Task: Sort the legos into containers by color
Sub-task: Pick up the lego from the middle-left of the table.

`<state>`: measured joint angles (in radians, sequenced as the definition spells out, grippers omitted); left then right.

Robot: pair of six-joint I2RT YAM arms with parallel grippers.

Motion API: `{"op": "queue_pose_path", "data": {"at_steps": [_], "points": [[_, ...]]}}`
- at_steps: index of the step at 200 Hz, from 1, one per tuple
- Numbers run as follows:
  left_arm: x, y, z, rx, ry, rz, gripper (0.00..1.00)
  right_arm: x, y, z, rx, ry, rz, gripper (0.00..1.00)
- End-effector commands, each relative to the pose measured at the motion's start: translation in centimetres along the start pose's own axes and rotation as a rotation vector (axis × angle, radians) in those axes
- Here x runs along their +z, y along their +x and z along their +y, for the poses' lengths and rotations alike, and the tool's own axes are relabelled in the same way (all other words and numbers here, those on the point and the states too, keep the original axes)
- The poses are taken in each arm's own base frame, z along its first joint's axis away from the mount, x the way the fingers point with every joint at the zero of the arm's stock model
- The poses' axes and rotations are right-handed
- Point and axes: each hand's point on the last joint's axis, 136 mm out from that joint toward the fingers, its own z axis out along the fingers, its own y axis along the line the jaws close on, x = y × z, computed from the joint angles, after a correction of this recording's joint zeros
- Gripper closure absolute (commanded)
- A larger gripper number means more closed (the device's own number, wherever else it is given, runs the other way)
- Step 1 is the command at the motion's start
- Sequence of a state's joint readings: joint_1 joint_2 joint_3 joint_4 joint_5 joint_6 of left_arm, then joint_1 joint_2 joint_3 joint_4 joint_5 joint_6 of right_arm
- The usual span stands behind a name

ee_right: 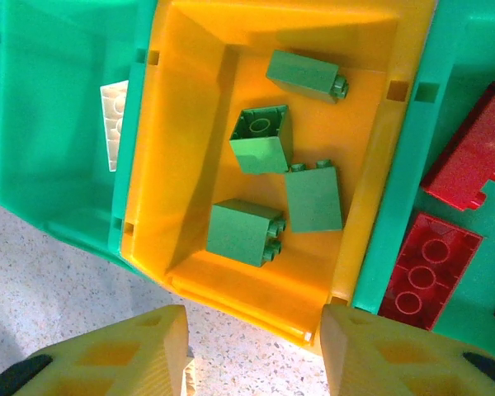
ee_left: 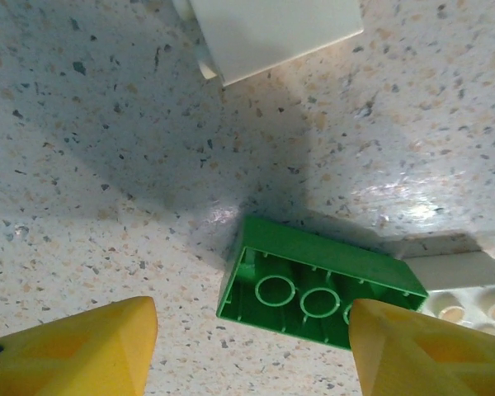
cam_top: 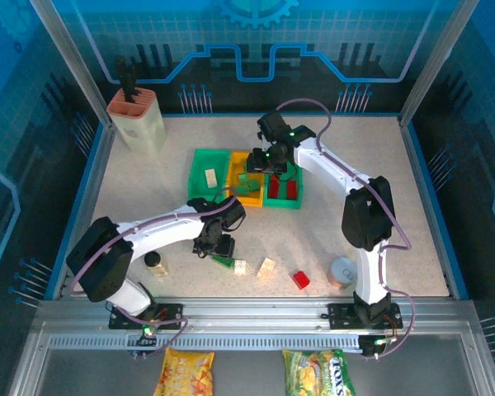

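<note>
Green studded plastic lego (ee_left: 313,289) lies hollow-side up on the speckled table (ee_left: 107,190), so my left pincer (ee_left: 253,313) stands wide over it.

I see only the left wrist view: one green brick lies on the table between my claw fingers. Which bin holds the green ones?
Observer: The yellow-orange middle bin; four green bricks lie in it.
Operator: And where do the red ones go?
Observer: Some red bricks lie in the right green bin.
Operator: Is any red one left on the table?
Observer: Yes, one loose red brick, near the grey can.
</note>
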<state>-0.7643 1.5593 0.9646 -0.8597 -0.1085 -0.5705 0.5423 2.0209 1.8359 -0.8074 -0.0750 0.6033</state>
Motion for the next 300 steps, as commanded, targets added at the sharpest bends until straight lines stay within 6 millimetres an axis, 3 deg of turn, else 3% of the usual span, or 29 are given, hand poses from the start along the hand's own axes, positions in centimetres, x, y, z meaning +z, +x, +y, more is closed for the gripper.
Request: {"op": "queue_pose_path", "data": {"at_steps": [1, 74, 113, 148, 177, 203, 218, 261, 300], "points": [[0.2, 0.1, -0.4, 0.049, -0.007, 0.028, 0.34, -1.9, -0.8, 0.0, 0.010, -0.008, -0.048, 0.53], [0.7, 0.5, 1.4, 0.060, -0.104, 0.048, 0.35, -1.8, -0.4, -0.4, 0.017, 0.000, -0.042, 0.53], [0.1, 0.2, 2.5, 0.045, -0.165, 0.030, 0.45, -1.8, -0.3, -0.4, 0.019, 0.000, -0.039, 0.53], [-1.4, -0.7, 1.1, 0.057, -0.085, -0.028, 0.48, -2.0, -0.3, -0.3, 0.016, 0.000, -0.043, 0.53], [-1.6, -0.3, -1.0, 0.103, 0.045, -0.019, 0.36, -2.1, -0.3, -0.4, 0.016, 0.003, -0.045, 0.53], [-0.9, 0.6, -1.3, 0.147, 0.074, 0.018, 0.25, -2.0, -0.2, -0.5, 0.019, 0.004, -0.039, 0.53], [-0.6, 1.0, -1.4, 0.166, 0.082, 0.039, 0.12, -2.0, -0.1, -0.5, 0.018, 0.005, -0.039, 0.53], [0.6, 1.3, -0.8, 0.176, 0.046, 0.065, 0.10, -2.1, -0.1, -0.6, 0.020, 0.010, -0.041, 0.53], [1.6, 1.7, -1.4, 0.199, 0.077, 0.094, 0.11, -2.0, 0.1, -0.7, 0.020, 0.012, -0.035, 0.53]]}}
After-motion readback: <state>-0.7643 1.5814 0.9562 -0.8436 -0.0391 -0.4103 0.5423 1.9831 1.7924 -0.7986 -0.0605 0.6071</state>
